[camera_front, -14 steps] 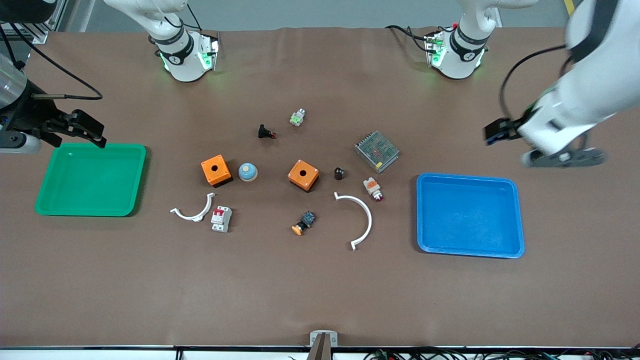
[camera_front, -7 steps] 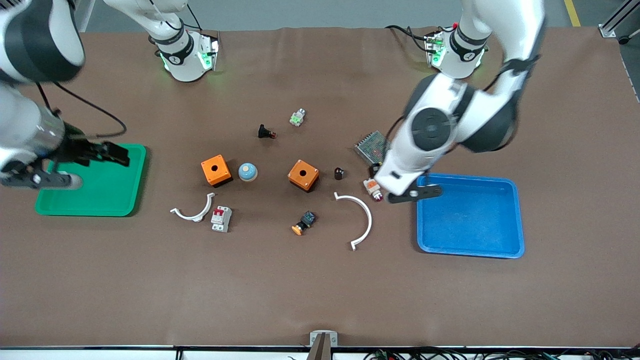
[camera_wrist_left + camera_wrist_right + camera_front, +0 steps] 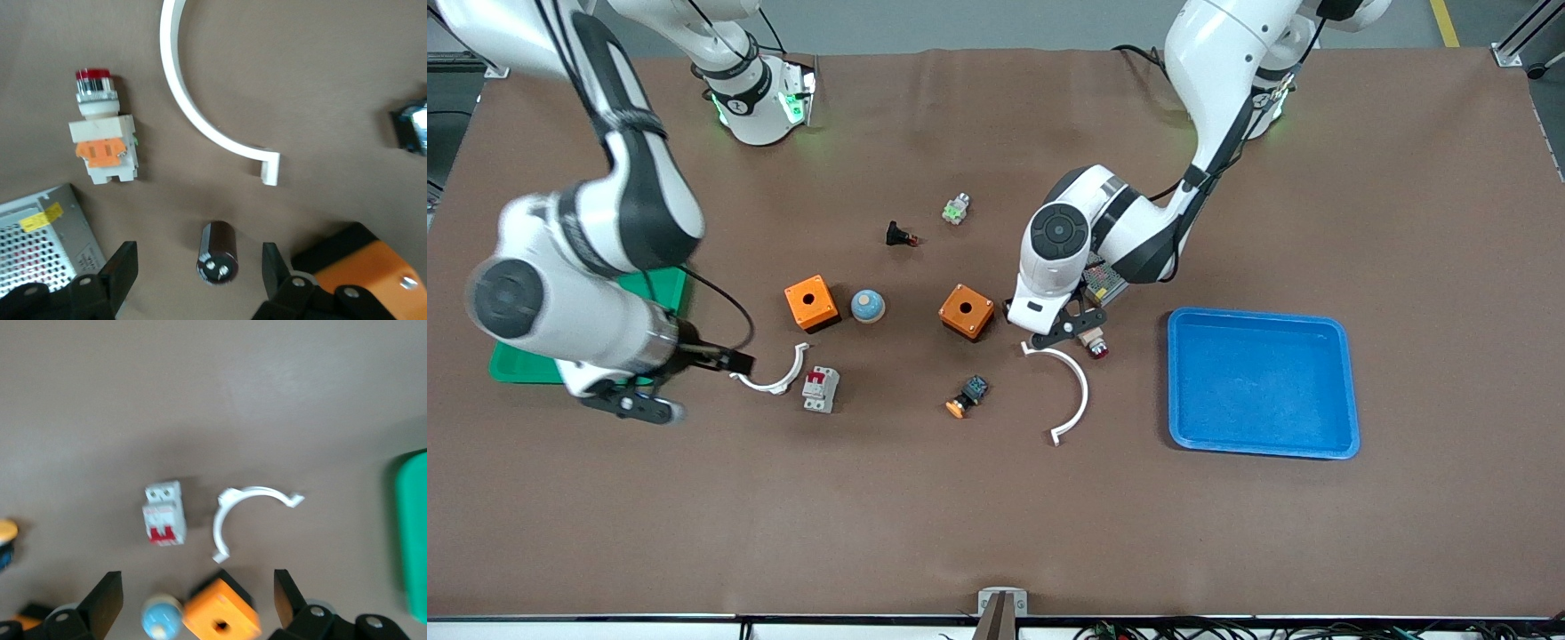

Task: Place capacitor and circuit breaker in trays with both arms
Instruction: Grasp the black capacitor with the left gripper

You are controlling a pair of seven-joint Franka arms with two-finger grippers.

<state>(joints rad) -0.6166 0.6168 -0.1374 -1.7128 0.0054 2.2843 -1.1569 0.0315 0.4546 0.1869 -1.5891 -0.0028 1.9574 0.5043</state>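
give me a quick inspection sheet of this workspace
surface: brown table, no spills seen
job's things: capacitor lies on the table below the left gripper's open fingers; circuit breaker on the table beside a small white arc
clutter: two orange boxes, blue dome, indicator lamp, large white arc, green tray, blue tray
grippers: left gripper open above the capacitor; right gripper open, over the table near the circuit breaker
cables: bundle along the table's front edge
surroundings: grey floor with a yellow line, metal frame parts
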